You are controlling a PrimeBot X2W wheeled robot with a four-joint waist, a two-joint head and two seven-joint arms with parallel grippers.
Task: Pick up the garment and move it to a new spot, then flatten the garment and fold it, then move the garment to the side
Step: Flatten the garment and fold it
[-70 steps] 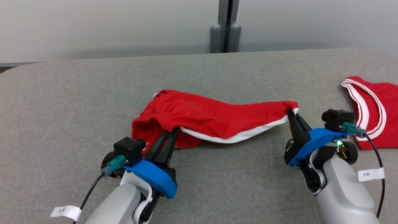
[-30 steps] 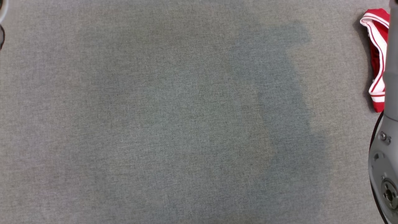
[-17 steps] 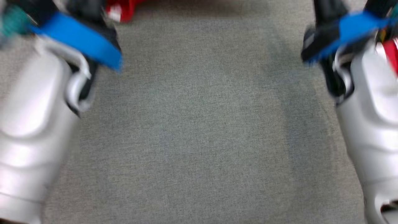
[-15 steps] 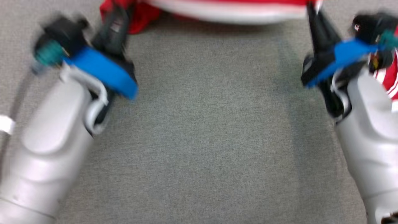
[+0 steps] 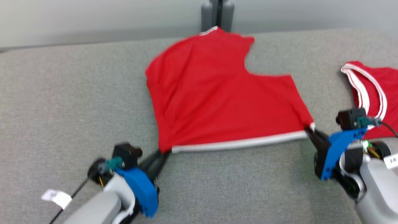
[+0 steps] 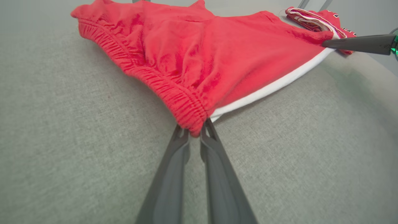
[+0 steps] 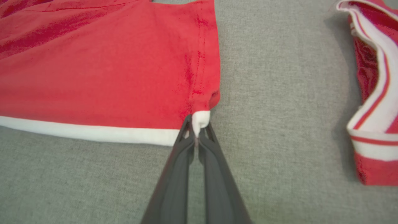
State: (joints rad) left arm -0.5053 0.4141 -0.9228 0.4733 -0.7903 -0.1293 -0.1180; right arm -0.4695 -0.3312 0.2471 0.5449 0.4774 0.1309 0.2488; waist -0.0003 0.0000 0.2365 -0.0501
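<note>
garment (image 5: 217, 93): red, white-hemmed, spread out mid-desk (image 5: 62, 93), its far tip reaching the far edge | left gripper (image 5: 164, 152): clamped on its near-left corner | right gripper (image 5: 307, 128): clamped on its near-right white corner | striped cloth (image 5: 373, 87): by right edge, apart

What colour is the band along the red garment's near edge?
White. The band shows best in the right wrist view.

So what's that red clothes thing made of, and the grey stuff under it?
The red garment: seemingly soft, matte knit cloth; it wrinkles, and its edge is gathered like elastic. The grey surface: probably woven upholstery fabric, matte; a fine speckled weave shows.
</note>
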